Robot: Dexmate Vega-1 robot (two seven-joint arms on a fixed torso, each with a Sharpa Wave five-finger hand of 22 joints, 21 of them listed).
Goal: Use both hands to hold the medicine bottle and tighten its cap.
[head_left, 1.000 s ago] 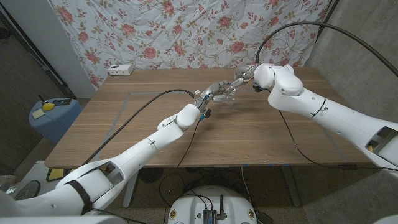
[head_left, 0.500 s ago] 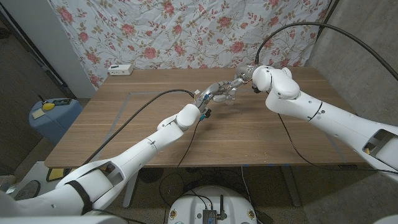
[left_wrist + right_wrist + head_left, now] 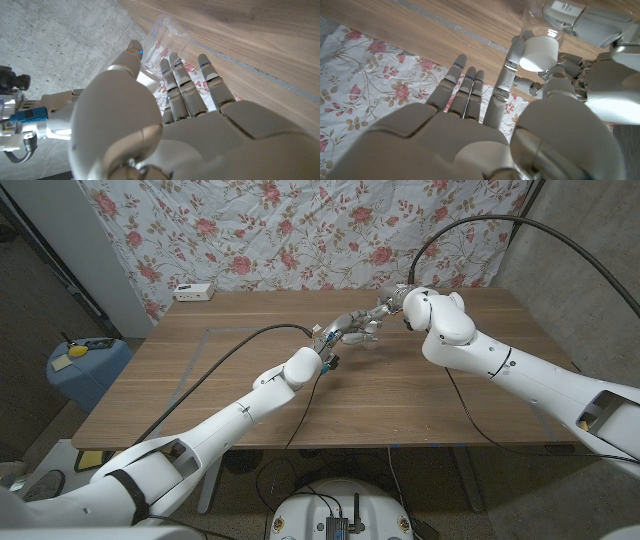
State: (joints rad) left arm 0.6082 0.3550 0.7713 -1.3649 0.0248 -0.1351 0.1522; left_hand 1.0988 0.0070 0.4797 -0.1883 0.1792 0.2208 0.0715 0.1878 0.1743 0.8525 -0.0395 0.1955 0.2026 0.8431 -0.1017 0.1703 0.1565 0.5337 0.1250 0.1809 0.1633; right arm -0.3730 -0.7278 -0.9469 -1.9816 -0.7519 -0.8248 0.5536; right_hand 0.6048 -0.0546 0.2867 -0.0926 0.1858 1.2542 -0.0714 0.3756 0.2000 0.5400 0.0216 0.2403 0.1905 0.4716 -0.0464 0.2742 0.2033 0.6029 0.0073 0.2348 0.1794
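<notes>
A clear medicine bottle with a white cap is held over the far middle of the wooden table. My left hand grips the clear body, its fingers wrapped along one side and the thumb on the other. My right hand meets it from the right and pinches the cap between a finger and the thumb. In the right wrist view, the left hand lies just past the cap. The other right-hand fingers stay spread and straight.
A white box sits at the table's back left edge. A flowered cloth hangs behind. Black cables run along both arms over the table. A blue bin stands on the floor at the left.
The right forearm and wrist have shifted a little leftward and rolled while the hand stays on the cap. The left arm and the bottle have hardly moved.
</notes>
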